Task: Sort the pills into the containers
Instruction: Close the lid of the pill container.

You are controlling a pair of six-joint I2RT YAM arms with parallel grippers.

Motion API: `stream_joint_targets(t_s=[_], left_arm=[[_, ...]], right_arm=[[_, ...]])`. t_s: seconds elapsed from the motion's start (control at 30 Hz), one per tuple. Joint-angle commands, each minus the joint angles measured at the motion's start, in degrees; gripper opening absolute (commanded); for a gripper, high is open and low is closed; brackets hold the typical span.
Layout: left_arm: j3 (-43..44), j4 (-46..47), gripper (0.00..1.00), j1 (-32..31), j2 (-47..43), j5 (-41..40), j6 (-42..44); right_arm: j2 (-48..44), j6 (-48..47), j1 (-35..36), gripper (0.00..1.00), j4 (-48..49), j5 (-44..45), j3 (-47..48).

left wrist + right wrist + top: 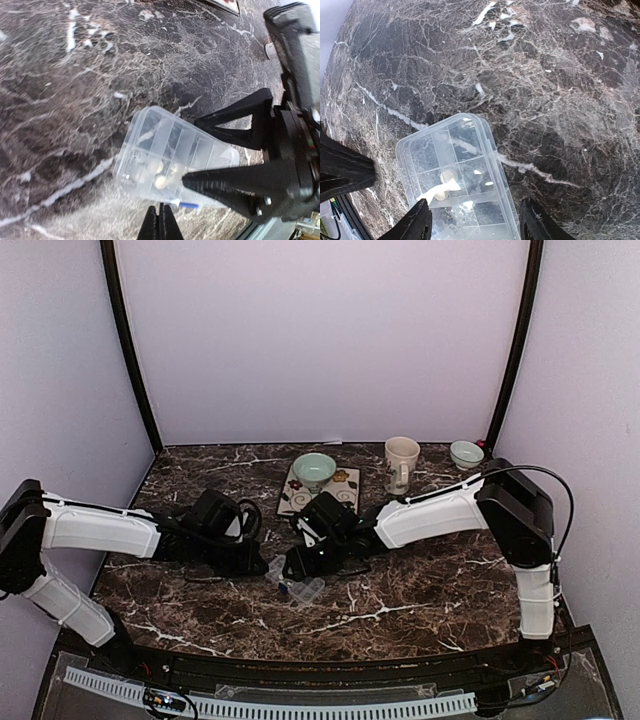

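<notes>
Currently, the clear pill box lies flat on the counter, toward 6 o'clock of the counter's middle in the top view, with both arms converging on it. The right pincer hangs directly over the box with its fingers apart, one at either long side, holding nothing. The left pincer has its fingers pressed together, empty, just beside the box's near edge. Hazard 1: the box is light and unsecured, so a finger catching a wall would probably slide or tip it and mix the contents. Hazard 2: the pills are mere specks, and a drop from above could bounce one over a divider into the wrong cell. Hazard 3: the two pincers work close together, so a collision is possible. Whether the lid is raised or down cannot be told. Count: one pill box; its compartments run in two rows, total not countable because the near end is cut off; at least two whitish pills inside; two arms. At 12 o'clock: one green bowl on one patterned mat. At 1 o'clock: one mug. At 2 o'clock: one small bowl.
</notes>
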Motion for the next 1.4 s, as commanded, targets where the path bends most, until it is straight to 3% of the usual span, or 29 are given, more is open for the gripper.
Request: stream_joint_targets(t_s=[0.0,0.37,0.9,1.13,1.37], left_arm=[[4.7,-0.1,0.0,0.2,4.3,1.4,3.5],[8.5,-1.8,0.0,0.2,9.7,3.6,5.7],[5.2,0.3,0.0,-0.4,12.3,5.7,4.8],[5.4,0.7,0.0,-0.4,12.7,5.7,4.9],[5.5,0.8,0.0,-0.4,13.0,5.7,5.0]], right_arm=[[2.3,-0.5,1.5,0.61,-11.4,2.1,-4.0],[0.7,-2.8,2.4,0.64,-8.6,4.3,-6.6],[-1.4,-5.9,3.8,0.69,-5.1,7.8,-7.0],[-2.5,-7.0,4.5,0.86,-4.6,7.7,-6.2],[-1.6,-8.5,5.8,0.9,-5.6,8.4,-4.0]])
